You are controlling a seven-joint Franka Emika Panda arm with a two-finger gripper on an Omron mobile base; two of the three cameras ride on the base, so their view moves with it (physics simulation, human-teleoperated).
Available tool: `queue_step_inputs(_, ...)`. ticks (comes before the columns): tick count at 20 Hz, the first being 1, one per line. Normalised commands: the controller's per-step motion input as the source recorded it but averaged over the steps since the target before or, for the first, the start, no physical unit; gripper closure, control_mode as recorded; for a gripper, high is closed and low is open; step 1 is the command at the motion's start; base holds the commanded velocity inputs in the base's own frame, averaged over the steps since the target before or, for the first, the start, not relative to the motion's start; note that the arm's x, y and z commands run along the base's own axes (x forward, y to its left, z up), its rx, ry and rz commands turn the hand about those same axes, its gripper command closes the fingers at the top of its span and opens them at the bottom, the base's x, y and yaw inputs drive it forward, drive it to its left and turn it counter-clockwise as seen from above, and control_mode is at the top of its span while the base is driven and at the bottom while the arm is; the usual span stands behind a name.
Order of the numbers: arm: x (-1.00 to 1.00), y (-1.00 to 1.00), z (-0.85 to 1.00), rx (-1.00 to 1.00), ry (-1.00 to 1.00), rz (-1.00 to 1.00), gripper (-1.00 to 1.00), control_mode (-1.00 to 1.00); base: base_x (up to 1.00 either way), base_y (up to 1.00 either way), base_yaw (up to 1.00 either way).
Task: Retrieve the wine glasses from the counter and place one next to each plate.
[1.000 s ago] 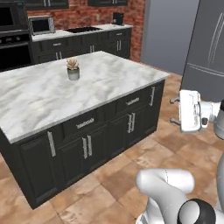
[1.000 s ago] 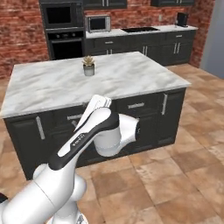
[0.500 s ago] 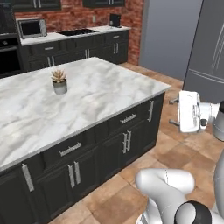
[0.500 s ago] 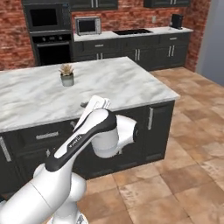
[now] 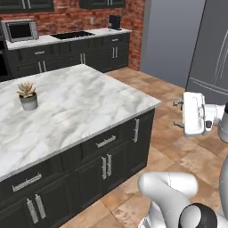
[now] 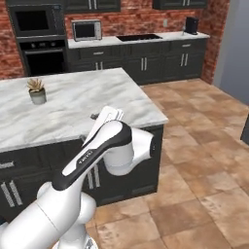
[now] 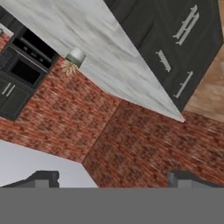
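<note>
The white two-finger gripper (image 5: 178, 114) was held high beside the arm, well clear of any worktop, its jaws spread wide and grasping nothing; in the hand view its two dark finger tips (image 7: 43, 178) stood far apart with only brick wall and pale ceiling between them. The white grey-veined marble island (image 5: 84, 107) over black cabinets carried a small potted plant in a grey pot (image 5: 27, 96) and no tableware that could be made out. The task's counter (image 6: 146, 38), a marble worktop over black cabinets along the red brick wall, with a black glass cooktop (image 6: 136, 37) set into it, lay well beyond the island, with a silver microwave (image 6: 86, 30) at one end and a small dark appliance (image 6: 191, 24) at the other. No wine glass and no plate could be identified on these surfaces (at this distance a small clear glass might simply be too faint to tell). By these views, no glass had yet been collected: reaching the counter, both retrievals and both placements were judged to remain.
</note>
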Motion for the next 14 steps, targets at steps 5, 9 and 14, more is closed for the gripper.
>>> queue_step_inputs(5,0.0,0.0,0.0,0.0,0.0,0.0,-1.0,1.0,0.97,-1.0,0.17)
queue_step_inputs(9,0.0,0.0,0.0,0.0,0.0,0.0,-1.0,1.0,0.99,-1.0,0.2)
queue_step_inputs(14,0.0,0.0,0.0,0.0,0.0,0.0,-1.0,1.0,1.0,-1.0,0.22)
